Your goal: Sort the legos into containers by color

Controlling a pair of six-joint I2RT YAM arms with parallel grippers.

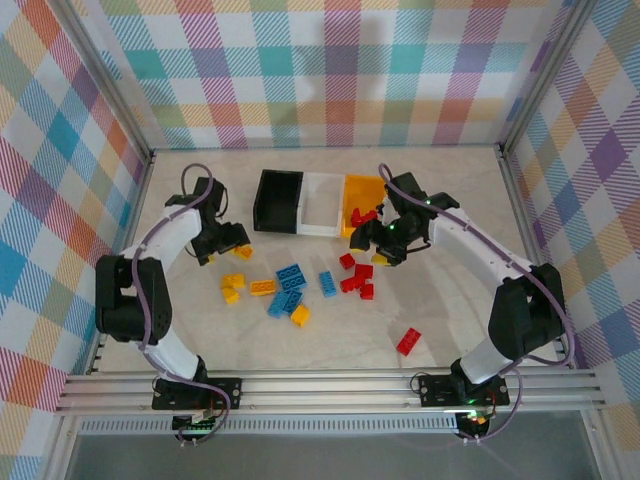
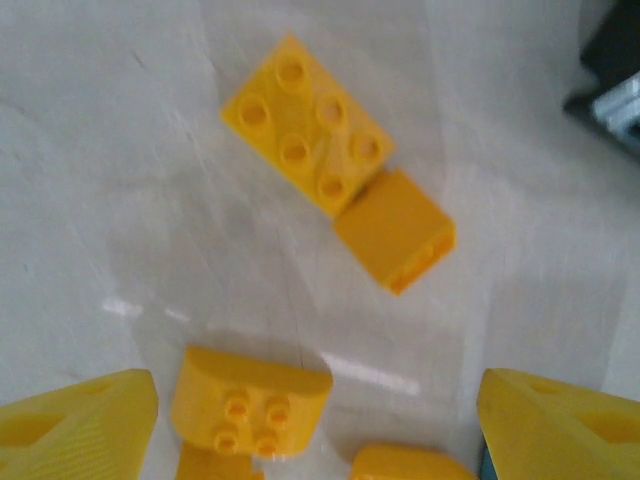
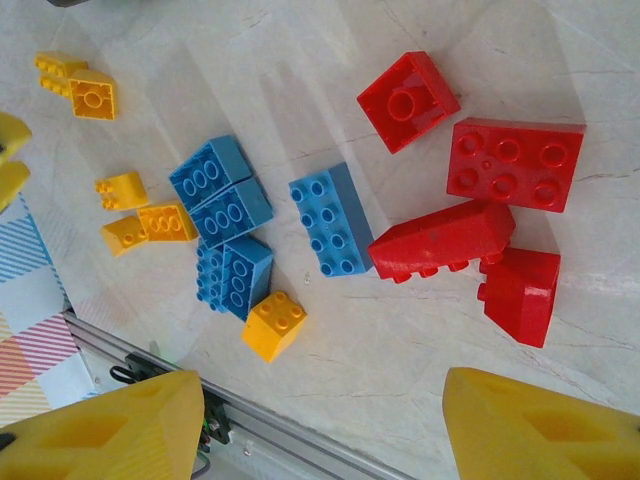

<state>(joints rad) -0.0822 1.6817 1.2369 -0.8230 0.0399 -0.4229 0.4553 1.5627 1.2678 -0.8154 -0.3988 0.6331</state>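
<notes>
While left end effector (image 2: 318, 420) and right end effector (image 3: 322, 405) gape wide, glossy studded legos (image 3: 330, 225), marbled table (image 1: 330, 345)

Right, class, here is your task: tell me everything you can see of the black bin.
The black bin is a small rectangular box with an open top and plain straight walls, and it looks like plastic. It stands upright on the table at the left end of a row of three. Its right wall is against the white bin. Its dark inside looks empty. Nothing else touches it.
</notes>
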